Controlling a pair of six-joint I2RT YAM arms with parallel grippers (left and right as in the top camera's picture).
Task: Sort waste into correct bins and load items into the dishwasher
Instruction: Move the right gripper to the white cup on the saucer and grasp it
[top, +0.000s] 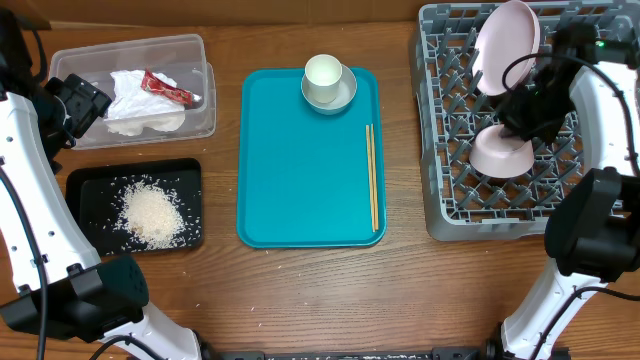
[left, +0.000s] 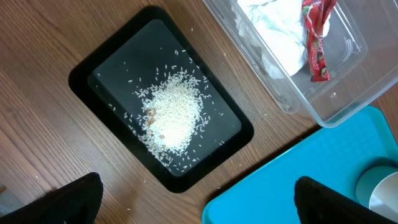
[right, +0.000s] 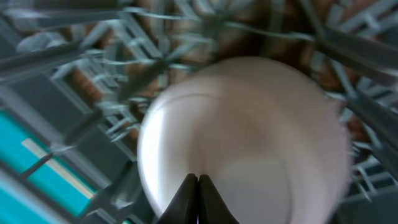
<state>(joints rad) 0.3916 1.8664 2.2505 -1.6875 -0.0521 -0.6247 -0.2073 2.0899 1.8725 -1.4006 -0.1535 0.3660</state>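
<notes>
At the near side of the counter (top: 300, 290), the shallow black tray (top: 85, 190) holds a heap of rice scraps (top: 152, 213), with loose grains scattered around it. Just to its right lies the teal tray (top: 290, 170), and the pair of chopsticks (top: 373, 178) lies along that tray's right edge. Further right, in the grey dish rack (top: 445, 190), the bowl (top: 495, 155) sits upside down among the pegs. The right tool (right: 198, 190) hangs over the bowl's base with its fingers pressed together and nothing between them; I cannot tell whether they touch it.

Farther back, the clear tub (top: 200, 115) contains the crumpled napkin (top: 135, 100) and the red-and-white wrapper (top: 168, 88). The left tool (left: 198, 185) hovers at the tub's left end, its fingers spread wide and empty. The cup (top: 323, 72) stands on the saucer (top: 345, 95) at the teal tray's far edge. The plate (top: 505, 45) stands on edge at the rack's far end.
</notes>
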